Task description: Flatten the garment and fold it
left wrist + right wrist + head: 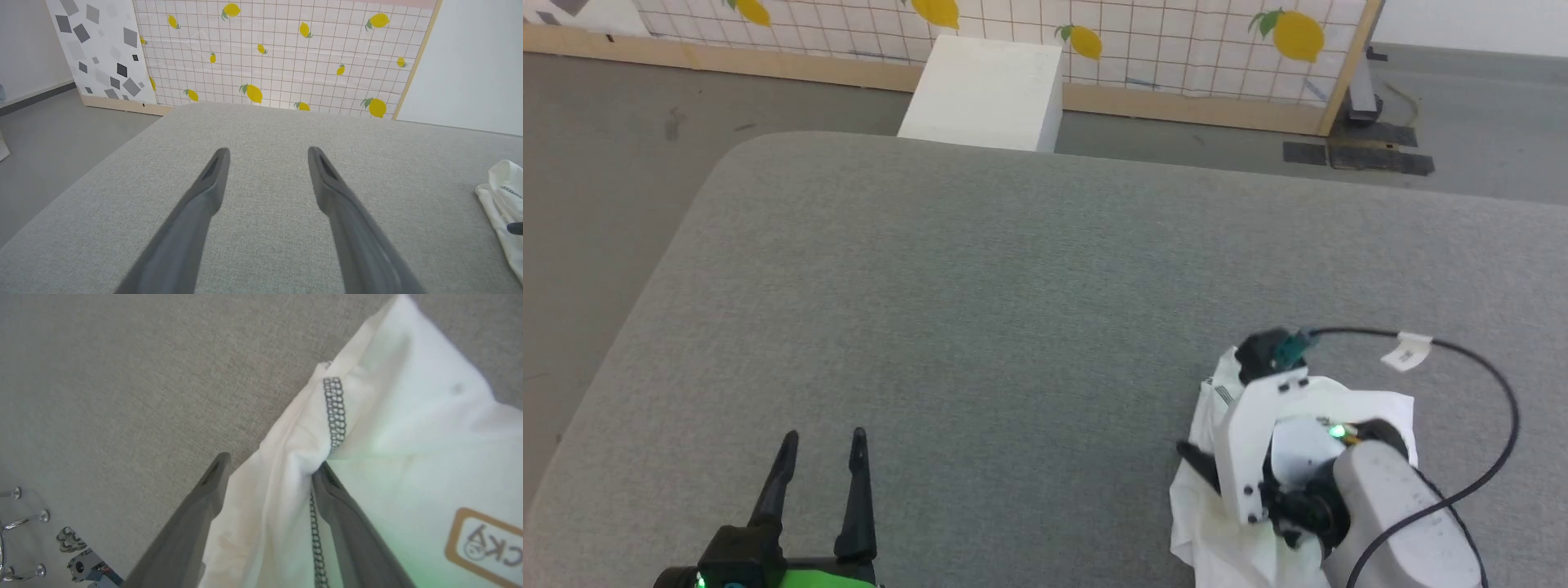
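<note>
At the near edge, the left gripper (824,435) hovers over bare table (1013,286), its fingers wide apart and with nothing between them. The garment (1380,408) lies well to its right, so this arm is the farther one.

The right gripper (272,460) is directly above the garment at the near right part of the table and points down into it. Its jaws stand wide, and a ridge of white cloth lies between them. One finger (347,522) touches the cloth next to the dark zigzag seam (335,412), but the cloth is not pinched.

The garment is a fairly flat bundle, rumpled on its left side. In the head view the bundle is a little longer from near to far than from side to side, and its near end goes out of the picture. Which end is the neck and which the hem, I cannot tell. The seam runs nearly along the line of the right fingers. I judge that the flattening must spread the cloth to the left and away, where the table is free.

Beyond the far edge stands a white box (984,90)
</note>
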